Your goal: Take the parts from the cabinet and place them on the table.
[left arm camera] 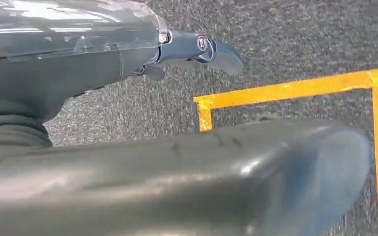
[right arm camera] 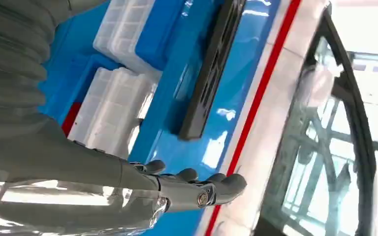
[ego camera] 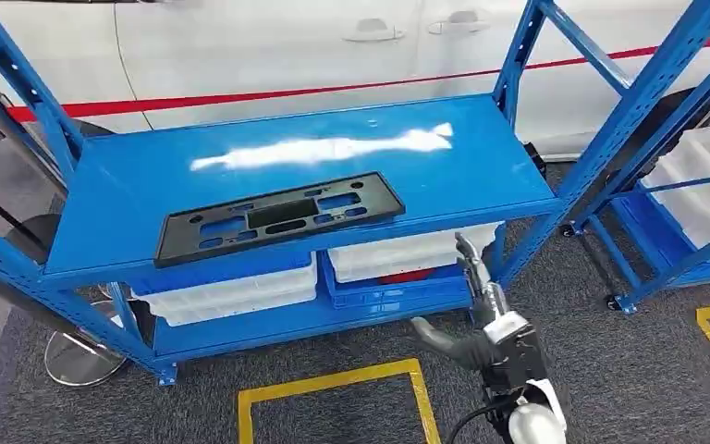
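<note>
My right hand point(ego camera: 481, 310), low and right of centre in the head view, is open and empty below the shelf's point(ego camera: 481, 157) front edge, so I would raise it and reach left to the black plate point(ego camera: 277, 216) lying flat mid-frame.

Black part point(ego camera: 277, 218) flat on blue shelf top point(ego camera: 148, 185); right robot hand point(ego camera: 477, 305) empty, fingers apart, below shelf edge.

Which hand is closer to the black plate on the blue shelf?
Right. The right hand is raised, empty, just below the shelf edge near the black plate; the left hand hangs down over the floor.
</note>
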Robot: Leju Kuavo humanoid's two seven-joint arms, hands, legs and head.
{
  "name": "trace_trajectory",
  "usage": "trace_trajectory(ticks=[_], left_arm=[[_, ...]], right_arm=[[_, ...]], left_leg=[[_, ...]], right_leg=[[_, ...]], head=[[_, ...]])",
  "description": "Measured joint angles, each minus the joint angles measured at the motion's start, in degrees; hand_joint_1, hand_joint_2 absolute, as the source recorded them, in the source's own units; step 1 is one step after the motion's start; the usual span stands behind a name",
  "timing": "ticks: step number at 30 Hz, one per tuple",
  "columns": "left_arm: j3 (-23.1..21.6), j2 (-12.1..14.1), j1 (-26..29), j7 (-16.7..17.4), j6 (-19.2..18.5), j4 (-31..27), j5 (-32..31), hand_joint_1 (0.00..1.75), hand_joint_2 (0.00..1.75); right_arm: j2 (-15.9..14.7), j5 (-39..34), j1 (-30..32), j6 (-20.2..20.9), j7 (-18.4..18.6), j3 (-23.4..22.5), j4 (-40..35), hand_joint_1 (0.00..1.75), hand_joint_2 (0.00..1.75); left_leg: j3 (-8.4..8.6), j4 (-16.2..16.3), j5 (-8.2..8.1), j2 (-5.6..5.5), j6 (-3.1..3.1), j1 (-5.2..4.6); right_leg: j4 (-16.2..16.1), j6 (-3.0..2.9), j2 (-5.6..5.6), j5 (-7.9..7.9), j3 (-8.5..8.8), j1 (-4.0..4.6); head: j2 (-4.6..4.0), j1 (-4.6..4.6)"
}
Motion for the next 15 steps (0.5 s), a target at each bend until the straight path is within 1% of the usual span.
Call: trace_trajectory(ticks=[1,2,3,4,5,6,7,8,9,11,12,13,14,15], left_arm=[[-0.5,0.0,0.0,-0.1,-0.3,0.0,0.0,0.0,0.0],[-0.9,0.0,0.0,-0.1,-0.5,0.1,0.0,0.0,0.0],[-1.2,0.0,0.0,-0.2,-0.8,0.1,0.0,0.0,0.0],[-1.4,0.0,-0.1,-0.3,-1.0,0.1,0.0,0.0,0.0],[-1.9,0.0,-0.2,-0.4,-1.2,0.1,0.0,0.0,0.0],[-2.3,0.0,-0.3,-0.5,-1.4,0.1,0.0,0.0,0.0],[-2.5,0.0,-0.3,-0.6,-1.6,0.1,0.0,0.0,0.0],[-2.8,-0.1,-0.5,-0.7,-1.8,0.2,0.0,0.0,0.0],[-3.1,0.0,-0.6,-0.7,-2.0,0.2,0.0,0.0,0.0],[-3.7,-0.1,-0.7,-0.7,-2.2,0.3,0.0,0.0,0.0],[-3.7,0.0,-0.8,-0.8,-2.2,0.3,0.1,0.0,0.0],[-3.8,0.0,-0.9,-0.8,-2.2,0.3,0.1,0.0,0.0],[-3.9,0.0,-1.0,-0.8,-2.3,0.3,0.2,0.0,0.0],[-4.0,0.0,-1.0,-0.8,-2.4,0.4,0.3,0.0,0.0]], right_arm=[[0.0,1.7,0.0,-0.8,0.6,1.2,-0.2,0.0,1.75],[0.0,3.0,-0.1,-1.6,1.1,2.0,-0.2,0.0,1.75],[0.0,4.9,-0.2,-2.7,1.7,2.9,-0.2,0.0,1.75],[0.0,6.3,-0.4,-3.4,2.1,3.6,-0.3,0.0,1.75],[0.0,8.2,-0.8,-4.5,2.7,4.7,-0.4,0.0,1.75],[0.0,10.1,-1.1,-5.5,3.2,5.7,-0.6,0.0,1.75],[0.0,11.5,-1.6,-6.3,3.6,6.5,-0.7,0.0,1.75],[0.0,13.2,-1.9,-7.1,4.1,7.3,-0.7,0.0,1.75],[0.1,15.0,-2.3,-8.1,4.6,8.2,-0.7,0.0,1.75],[0.2,18.8,-2.7,-10.0,5.5,9.9,-0.3,0.0,1.75],[0.5,20.6,-3.0,-10.8,5.9,10.6,-0.2,0.0,1.75],[0.8,22.5,-3.4,-11.7,6.2,11.3,0.1,0.0,1.75],[1.3,24.3,-3.8,-12.5,6.4,12.0,0.5,0.0,1.75],[1.8,26.1,-4.0,-13.3,6.7,12.7,1.1,0.0,1.75]], left_leg=[[-0.05,0.0,-0.01,0.0,0.01,-0.19],[-0.05,0.1,-0.02,-0.02,0.02,-0.34],[0.0,0.1,-0.05,-0.09,0.02,-0.43],[0.1,0.1,-0.12,-0.17,-0.02,-0.5],[0.32,0.2,-0.27,-0.3,-0.16,-0.56],[0.57,0.3,-0.44,-0.37,-0.33,-0.62],[0.48,0.3,-0.63,-0.37,-0.53,-0.53],[0.25,0.7,-0.85,-0.4,-0.9,-0.98],[0.04,0.6,-0.7,-0.42,-1.26,-0.8],[0.15,0.3,-0.65,-0.37,-1.88,-0.63],[0.07,0.6,-1.07,-0.39,-2.29,-0.86],[-0.28,1.7,-2.02,-0.37,-2.54,-0.7],[-1.7,4.8,-3.89,-0.4,-2.77,-0.6],[-3.96,9.4,-6.2,-0.39,-3.07,-0.32]], right_leg=[[5.1,-0.01,0.0,-2.0,-2.41,0.07],[8.4,-0.06,0.0,-2.76,-4.08,0.14],[9.0,-0.19,0.0,-2.04,-4.57,0.24],[6.8,-0.43,-0.01,-0.12,-3.75,0.33],[1.8,-0.8,-0.01,3.07,-1.35,0.42],[-3.9,-1.25,-0.03,5.91,1.34,0.56],[-7.6,-1.84,-0.08,6.15,2.96,0.85],[-8.5,-1.94,-0.15,5.88,3.21,1.15],[-8.2,-2.07,-0.15,5.95,2.9,1.25],[-8.2,-2.47,-0.02,5.91,2.75,1.44],[-8.9,-3.03,-0.09,6.28,3.03,0.62],[-9.1,-3.33,-0.24,6.31,3.21,0.66],[-9.1,-3.67,-0.31,6.27,3.17,0.62],[-9.1,-3.7,-0.33,6.25,3.16,0.65]], head=[[0.0,0.0],[0.0,0.02],[0.0,0.0],[0.0,0.0],[0.0,0.0],[0.0,0.02],[0.0,0.02],[0.0,0.0],[0.0,0.0],[0.0,0.0],[0.0,0.0],[0.0,-0.02],[0.0,-0.04],[0.0,-0.04]])
